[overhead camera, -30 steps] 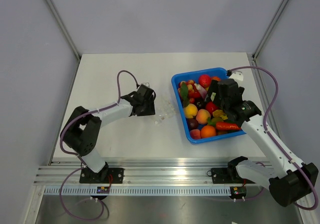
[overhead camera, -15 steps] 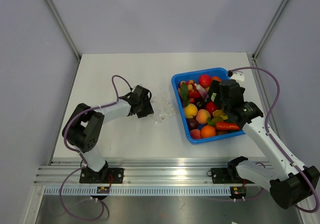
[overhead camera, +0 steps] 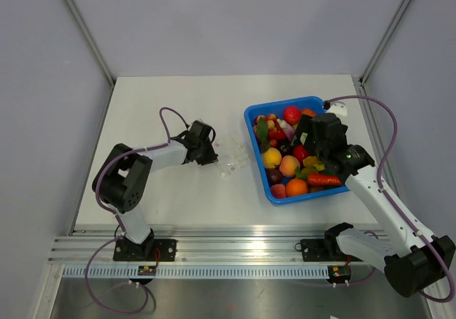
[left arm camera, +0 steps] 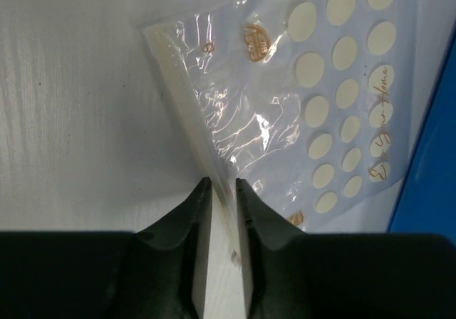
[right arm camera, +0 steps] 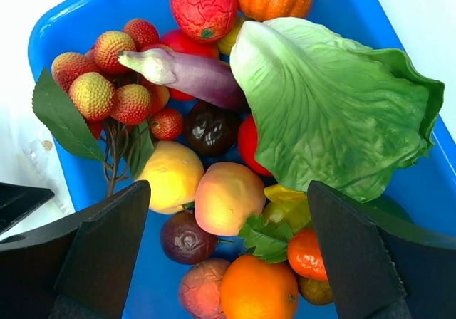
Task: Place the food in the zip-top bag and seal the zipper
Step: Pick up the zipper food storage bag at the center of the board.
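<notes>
The zip-top bag [overhead camera: 234, 159] lies flat on the table, left of the blue tray; it is clear and crinkly, with pale dots [left arm camera: 313, 112]. Its zipper strip [left arm camera: 182, 98] runs along the left edge. My left gripper [left arm camera: 222, 191] is closed down on that edge, the strip passing between the two fingers with a narrow gap; the same gripper shows from above [overhead camera: 214, 155]. The food, a dark purple round fruit [right arm camera: 187, 237], lies in the tray [overhead camera: 274, 176]. My right gripper [right arm camera: 228, 241] is wide open above the tray, empty, with the fruit below and between its fingers.
The blue tray [overhead camera: 313, 196] holds an orange [right arm camera: 258, 289], a peach [right arm camera: 228, 196], a yellow fruit [right arm camera: 171, 175], a glossy black round fruit [right arm camera: 211, 128], a green cabbage leaf [right arm camera: 328, 98], lychees and an eggplant. The tray wall [left arm camera: 434, 155] stands next to the bag.
The left arm has folded in and its gripper has shifted slightly left along the bag's edge. The right gripper has stayed over the tray.
</notes>
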